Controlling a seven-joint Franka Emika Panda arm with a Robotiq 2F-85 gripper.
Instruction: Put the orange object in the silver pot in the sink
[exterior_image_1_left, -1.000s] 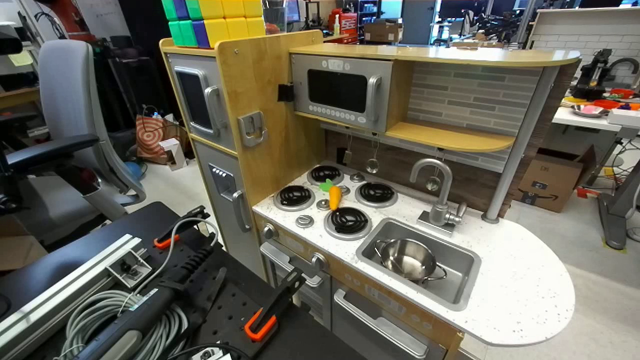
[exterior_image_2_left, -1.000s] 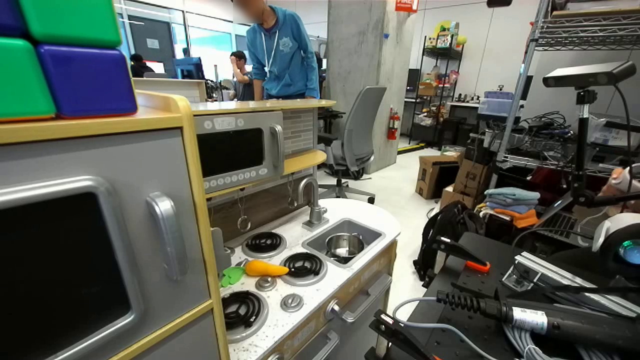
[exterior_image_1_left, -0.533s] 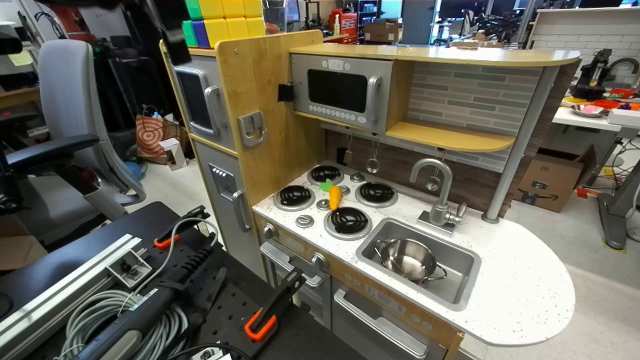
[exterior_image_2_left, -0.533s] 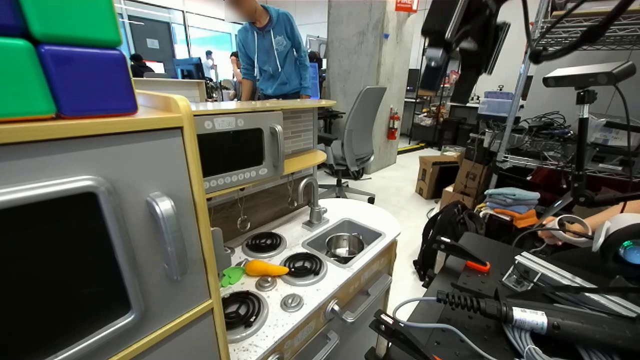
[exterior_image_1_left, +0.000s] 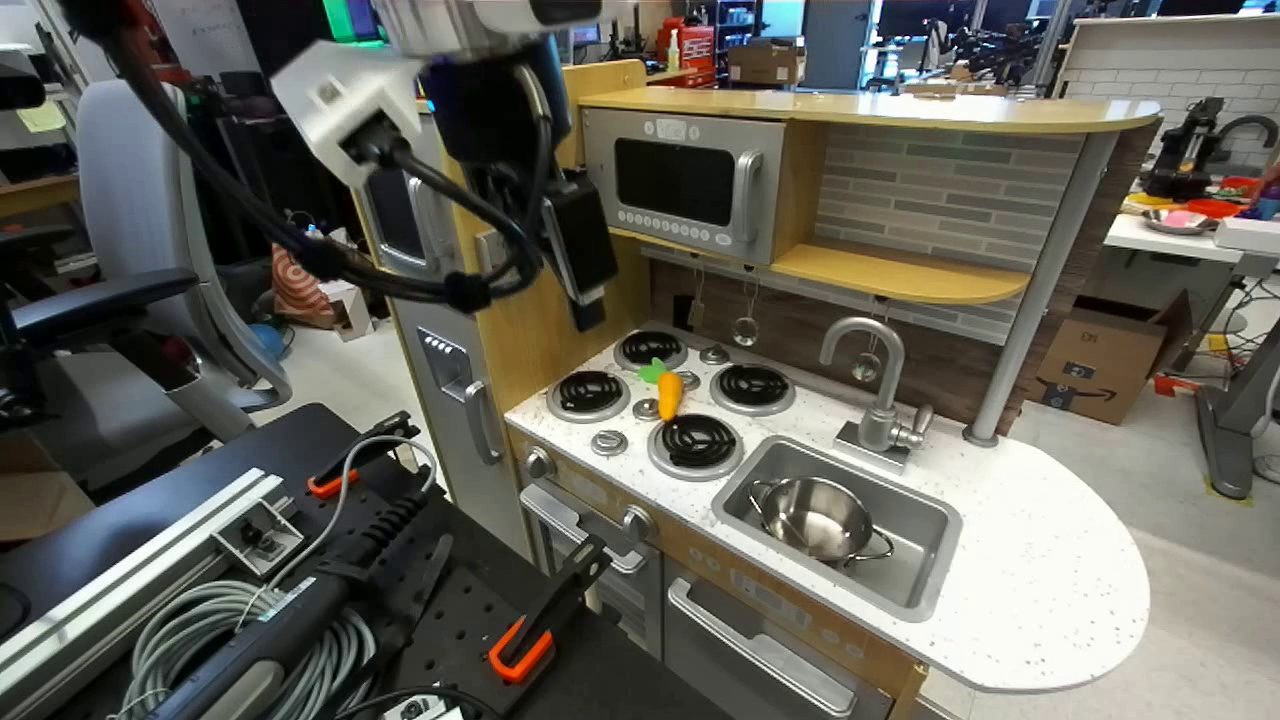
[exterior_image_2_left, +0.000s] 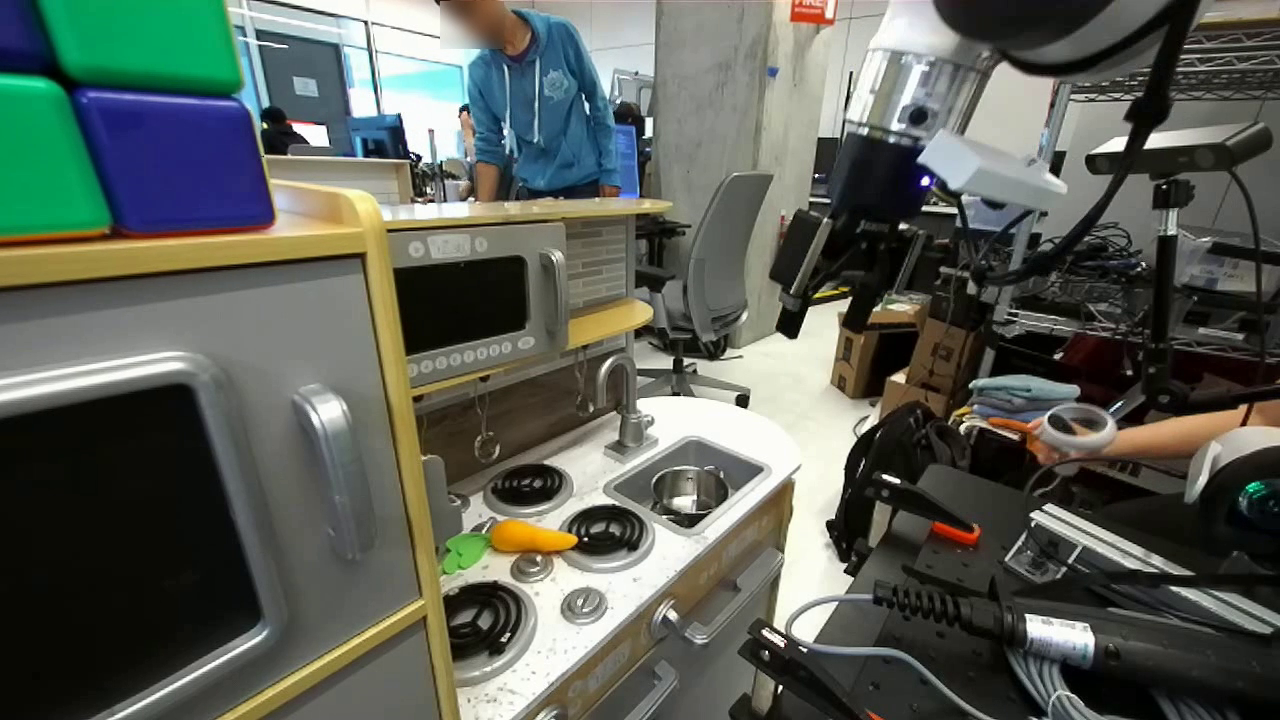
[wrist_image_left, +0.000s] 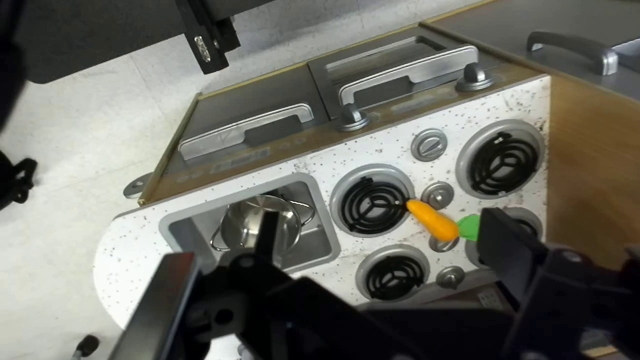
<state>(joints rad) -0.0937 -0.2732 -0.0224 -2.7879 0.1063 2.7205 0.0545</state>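
Note:
The orange object is a toy carrot with green leaves. Its orange body (exterior_image_1_left: 671, 397) lies on the stovetop between the burners in both exterior views (exterior_image_2_left: 528, 537), its tip at a burner's edge. It also shows in the wrist view (wrist_image_left: 434, 220), where one finger covers part of the leaves. The silver pot (exterior_image_1_left: 815, 520) stands in the grey sink (exterior_image_1_left: 945, 560); a finger partly covers the pot in the wrist view (wrist_image_left: 247, 220). My gripper (exterior_image_2_left: 824, 318) hangs high above counter level, apart from everything. In the wrist view its fingers (wrist_image_left: 380, 220) are wide apart with nothing held.
A silver faucet (exterior_image_1_left: 885, 400) stands behind the sink. A microwave (exterior_image_1_left: 685, 180) and a wooden shelf (exterior_image_1_left: 900, 272) overhang the counter's back. A tall wooden side panel (exterior_image_1_left: 545, 200) bounds the stove. A black table (exterior_image_1_left: 440, 600) with clamps and cables stands in front.
The arm and gripper have come into view from the top and moved down towards the toy kitchen. The carrot and pot have not moved. The person in blue behind the kitchen has shifted slightly.

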